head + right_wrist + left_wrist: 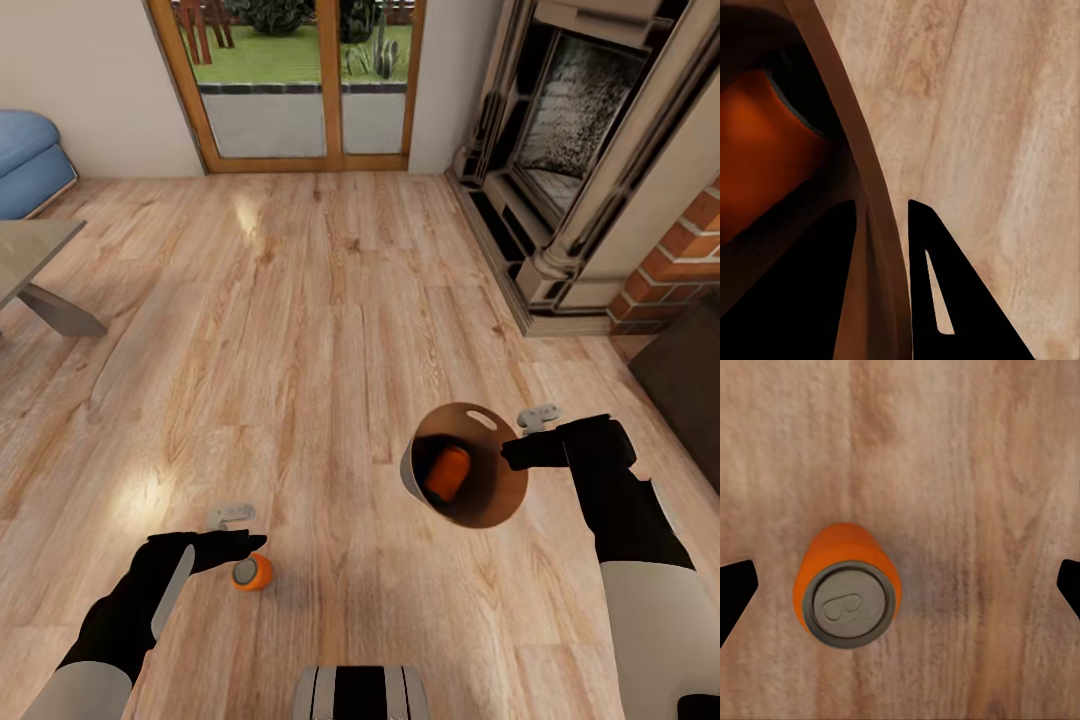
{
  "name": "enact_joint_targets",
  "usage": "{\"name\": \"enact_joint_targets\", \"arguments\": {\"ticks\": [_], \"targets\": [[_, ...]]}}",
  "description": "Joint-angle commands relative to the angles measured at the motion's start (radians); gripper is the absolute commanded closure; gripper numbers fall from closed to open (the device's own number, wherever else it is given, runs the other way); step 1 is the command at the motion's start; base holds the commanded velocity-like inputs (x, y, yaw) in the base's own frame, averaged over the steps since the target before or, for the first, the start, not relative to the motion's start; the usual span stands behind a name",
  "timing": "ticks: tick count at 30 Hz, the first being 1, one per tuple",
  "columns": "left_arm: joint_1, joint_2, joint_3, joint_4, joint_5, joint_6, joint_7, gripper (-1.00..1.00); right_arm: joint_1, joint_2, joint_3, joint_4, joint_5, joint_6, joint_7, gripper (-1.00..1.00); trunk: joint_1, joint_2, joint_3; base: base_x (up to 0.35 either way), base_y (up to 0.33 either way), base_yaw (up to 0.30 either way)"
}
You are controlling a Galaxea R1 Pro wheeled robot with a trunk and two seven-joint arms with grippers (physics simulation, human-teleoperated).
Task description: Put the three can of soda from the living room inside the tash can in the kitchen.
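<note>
Living room, light wood floor (300, 300), fireplace (580, 130) off right. Right gripper (512, 455) pinched on rim of tash can (470, 500), one soda can (447, 473) inside. Another can (846, 594) upright on floor between spread left gripper (250, 545) fingers. Likely light, rigid, slick-sided; best squeezed mid-body across the round wall.

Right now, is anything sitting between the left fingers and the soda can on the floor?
Nothing visible. The can stands upright on bare wood floor, with the left gripper open above it and its fingers spread to either side. The can sits off-centre, nearer one finger.
</note>
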Motion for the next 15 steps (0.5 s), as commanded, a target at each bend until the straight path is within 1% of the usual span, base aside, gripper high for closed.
{"name": "enact_joint_targets", "arguments": {"ticks": [1, 15], "targets": [[0.000, 0.000, 0.000, 0.000, 0.001, 0.000, 0.000, -1.00, 0.000, 0.000, 0.000, 0.000, -0.019, 0.007, 0.006, 1.00, 0.004, -0.007, -0.003, 0.000, 0.000, 0.000], [0.000, 0.000, 0.001, 0.000, 0.002, 0.002, 0.001, -1.00, 0.000, 0.000, 0.002, 0.000, -0.018, 0.007, 0.005, 1.00, 0.057, -0.105, -0.047, 0.000, 0.000, 0.000]]}}
